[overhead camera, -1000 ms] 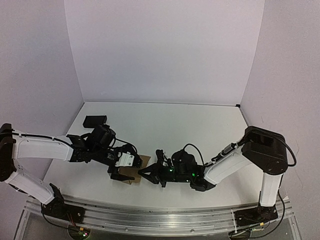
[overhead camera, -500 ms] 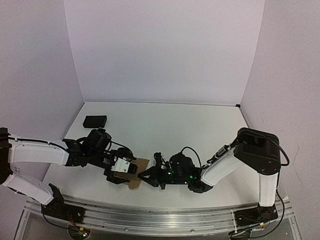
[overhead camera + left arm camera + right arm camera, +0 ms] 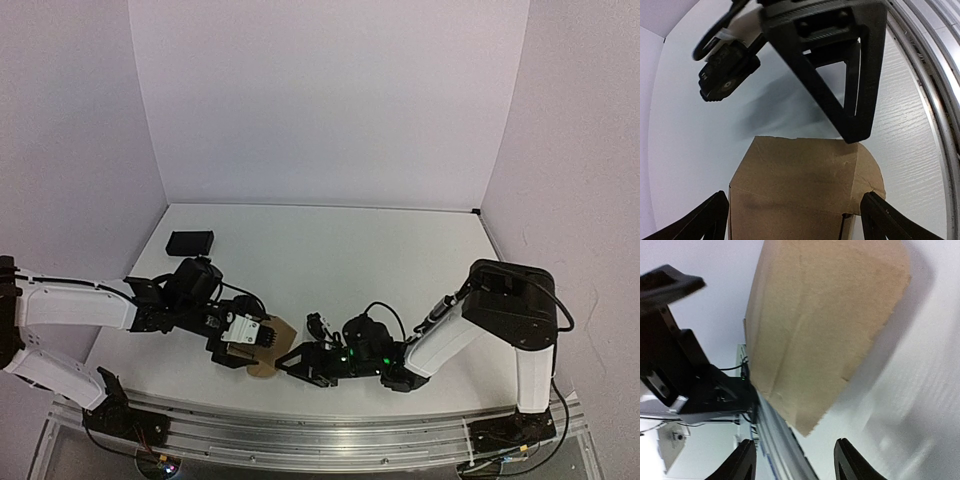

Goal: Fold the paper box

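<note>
White desk: I see left end effector spread wide around box; right end effector open, near box.

both hands open, low

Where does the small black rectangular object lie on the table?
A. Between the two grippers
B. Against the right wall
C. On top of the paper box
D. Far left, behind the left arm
D: the top view shows the black object alone at the table's far left, away from the paper box.
</note>
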Motion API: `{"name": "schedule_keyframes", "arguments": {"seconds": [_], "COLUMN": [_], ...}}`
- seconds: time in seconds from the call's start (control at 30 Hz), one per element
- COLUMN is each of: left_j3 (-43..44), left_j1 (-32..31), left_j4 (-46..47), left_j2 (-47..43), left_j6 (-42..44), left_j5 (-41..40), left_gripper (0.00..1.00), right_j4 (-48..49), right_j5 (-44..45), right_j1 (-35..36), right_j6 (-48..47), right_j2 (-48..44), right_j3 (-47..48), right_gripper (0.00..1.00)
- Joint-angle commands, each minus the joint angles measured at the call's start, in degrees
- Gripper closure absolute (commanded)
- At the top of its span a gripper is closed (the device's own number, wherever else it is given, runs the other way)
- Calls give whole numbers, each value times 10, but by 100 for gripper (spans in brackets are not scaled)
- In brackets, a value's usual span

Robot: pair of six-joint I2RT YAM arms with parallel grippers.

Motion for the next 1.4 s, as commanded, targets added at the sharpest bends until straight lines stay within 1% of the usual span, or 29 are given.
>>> {"name": "schedule_keyframes", "arguments": {"seconds": [0.0, 0.07, 0.13, 0.23, 0.3, 0.37, 0.47, 0.53, 0.6, 0.67, 0.73, 0.8, 0.9, 0.93, 1.07, 1.27, 1.37], "left_j3": [64, 68, 67, 55, 42, 43, 79, 117, 151, 168, 163, 153, 146, 146, 138, 123, 115], "left_j1": [0, 0, 0, 1, 7, 23, 62, 100, 123, 129, 130, 130, 130, 130, 129, 129, 129], "left_j4": [-61, -81, -98, -116, -109, -99, -109, -156, -235, -293, -308, -304, -287, -282, -261, -251, -251], "left_j2": [-18, -37, -54, -64, -61, -51, -19, 9, 41, 61, 71, 76, 93, 98, 114, 119, 124], "left_j6": [-42, -39, -31, 12, 41, 53, 42, 57, 111, 158, 187, 200, 197, 197, 192, 204, 212], "left_j5": [49, 66, 74, 54, 33, 32, 53, 96, 126, 125, 118, 116, 104, 97, 79, 65, 59], "left_gripper": [4, 3, 2, 2, 2, 1, 1, 1, 0, 0, 0, 0, 0, 0, 0, 3, 6], "right_j4": [12, 10, 4, -2, -2, -1, 14, 34, 57, 78, 96, 112, 128, 128, 126, 126, 125], "right_j5": [48, 66, 88, 89, 92, 105, 127, 142, 149, 154, 159, 167, 186, 190, 197, 226, 233], "right_j1": [9, 15, 23, 37, 51, 62, 67, 67, 67, 67, 67, 66, 66, 66, 66, 68, 68], "right_j6": [-141, -194, -226, -244, -257, -262, -272, -277, -274, -269, -269, -275, -294, -299, -321, -348, -365], "right_j2": [-29, -34, -39, -28, -10, 11, 31, 45, 55, 63, 73, 79, 78, 76, 75, 68, 48], "right_j3": [-24, -26, -29, -19, -7, 2, 12, 19, 21, 18, 20, 24, 24, 23, 25, 24, 12], "right_gripper": [44, 42, 40, 37, 35, 34, 32, 32, 32, 32, 33, 38, 55, 58, 60, 73, 77]}}
